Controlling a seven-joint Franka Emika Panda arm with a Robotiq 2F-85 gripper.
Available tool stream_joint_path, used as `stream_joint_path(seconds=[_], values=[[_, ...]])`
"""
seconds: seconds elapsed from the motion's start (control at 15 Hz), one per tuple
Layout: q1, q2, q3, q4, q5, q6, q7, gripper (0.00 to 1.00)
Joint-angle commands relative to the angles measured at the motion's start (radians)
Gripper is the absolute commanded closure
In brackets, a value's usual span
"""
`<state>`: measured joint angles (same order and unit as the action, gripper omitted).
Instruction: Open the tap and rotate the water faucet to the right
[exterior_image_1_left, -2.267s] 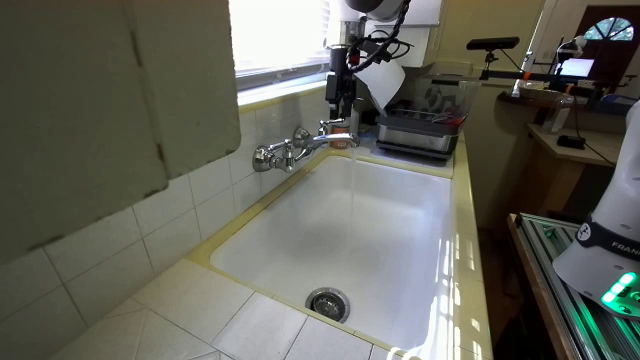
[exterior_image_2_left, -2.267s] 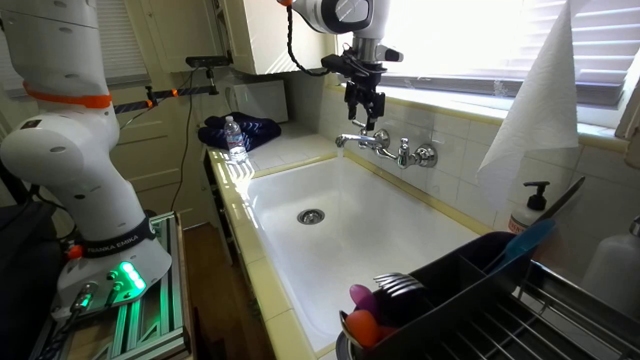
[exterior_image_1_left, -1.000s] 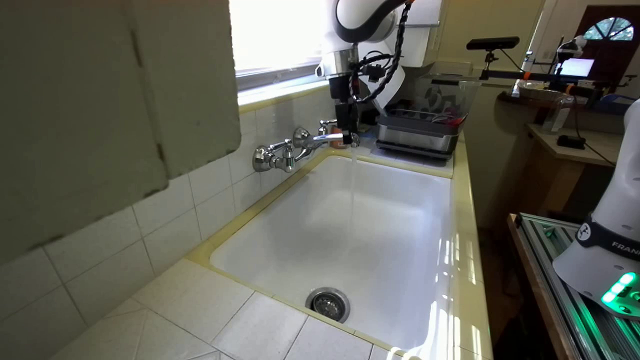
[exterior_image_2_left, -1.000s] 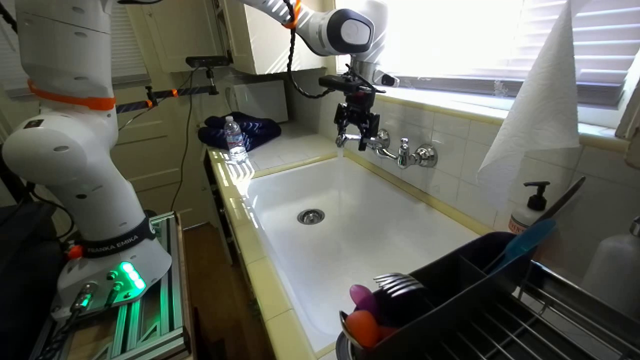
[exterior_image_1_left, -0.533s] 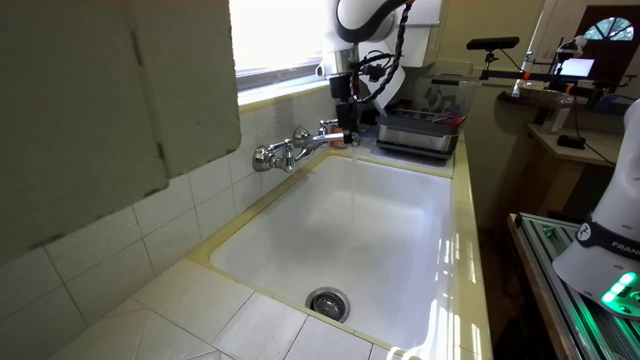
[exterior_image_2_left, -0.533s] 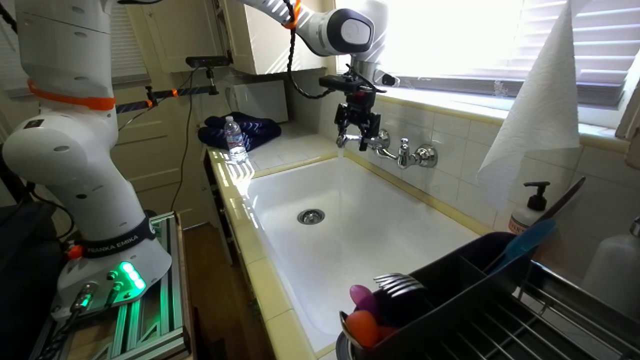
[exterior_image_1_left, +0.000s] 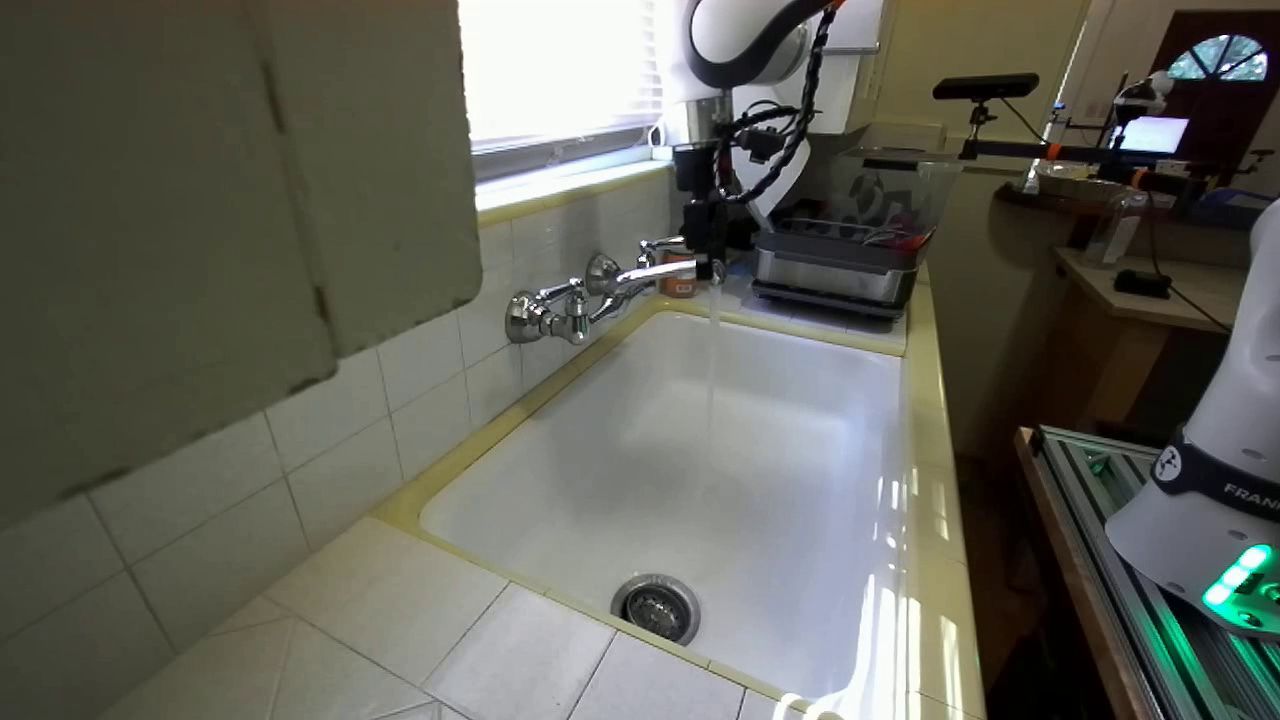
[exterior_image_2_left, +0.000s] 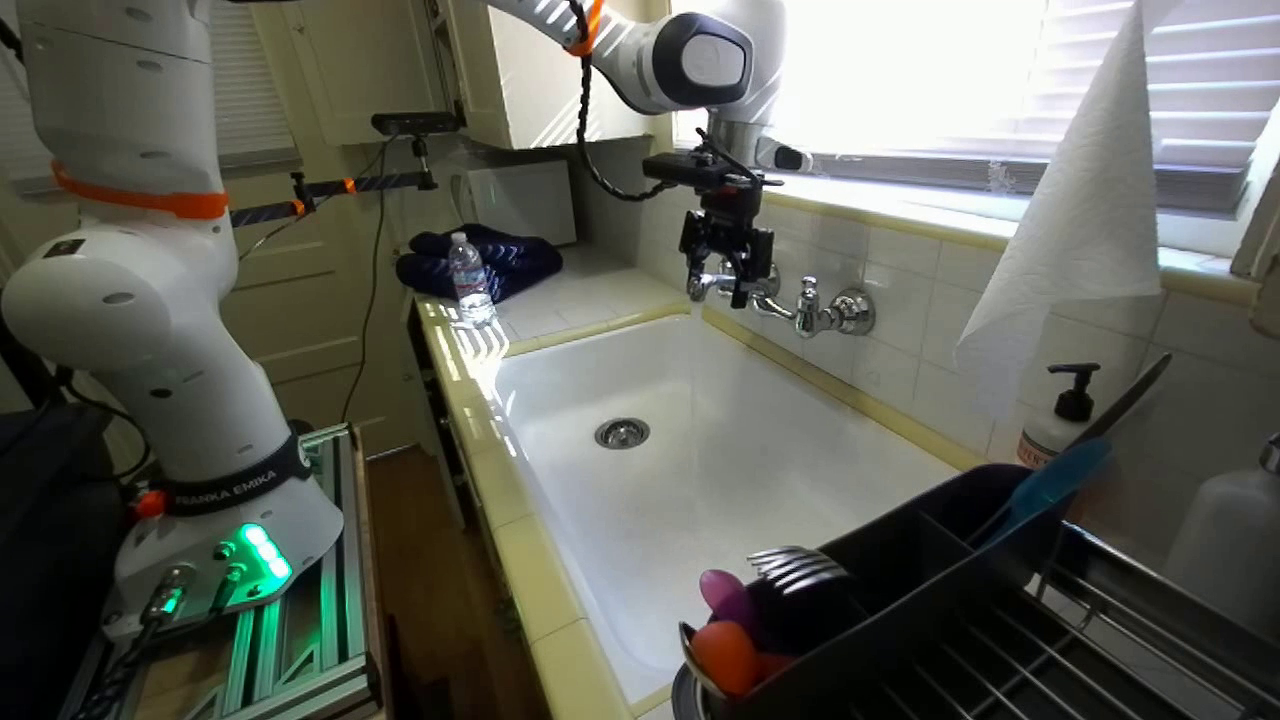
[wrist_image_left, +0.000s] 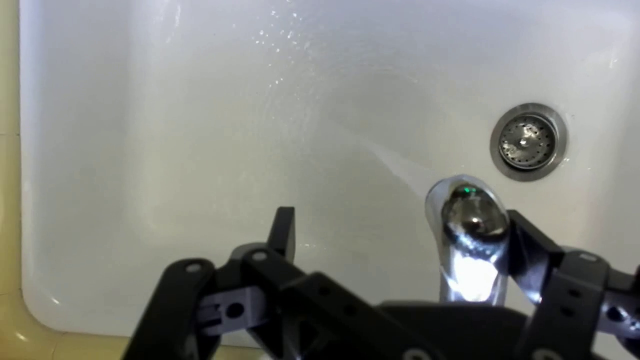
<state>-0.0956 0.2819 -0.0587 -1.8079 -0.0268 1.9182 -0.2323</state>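
The water faucet, a slim chrome spout (exterior_image_1_left: 655, 272), juts from the wall over the sink with water running from it. It also shows in an exterior view (exterior_image_2_left: 712, 284) and in the wrist view (wrist_image_left: 472, 245). My gripper (wrist_image_left: 400, 220) is open around the spout. Its right finger in the wrist view appears to touch the spout; its left finger is well apart. The gripper also shows in both exterior views (exterior_image_1_left: 708, 270) (exterior_image_2_left: 716, 288). Chrome valve handles (exterior_image_1_left: 572, 300) (exterior_image_2_left: 808, 293) flank the spout; I cannot make out the tap's reddish-orange mark.
The white basin (exterior_image_1_left: 640, 470) lies below, with a round drain (wrist_image_left: 528, 142). A tiled wall and window sill are close behind the fixture. A dish rack (exterior_image_2_left: 1000, 600) with utensils, a soap bottle (exterior_image_2_left: 1050, 430) and a hanging paper towel (exterior_image_2_left: 1080, 230) stand at one end.
My gripper has come down from above the spout to straddle it. In the last half second gripper and spout have swung slightly together, towards the dish rack end, and the water stream has shifted.
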Motion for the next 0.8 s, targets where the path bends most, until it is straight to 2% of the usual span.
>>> stream_joint_path(seconds=[0.0, 0.73], values=[[-0.024, -0.029, -0.022, -0.053, -0.048, 0.085, -0.042, 0.0], [-0.062, -0.042, -0.039, -0.081, -0.042, 0.178, -0.145, 0.0]])
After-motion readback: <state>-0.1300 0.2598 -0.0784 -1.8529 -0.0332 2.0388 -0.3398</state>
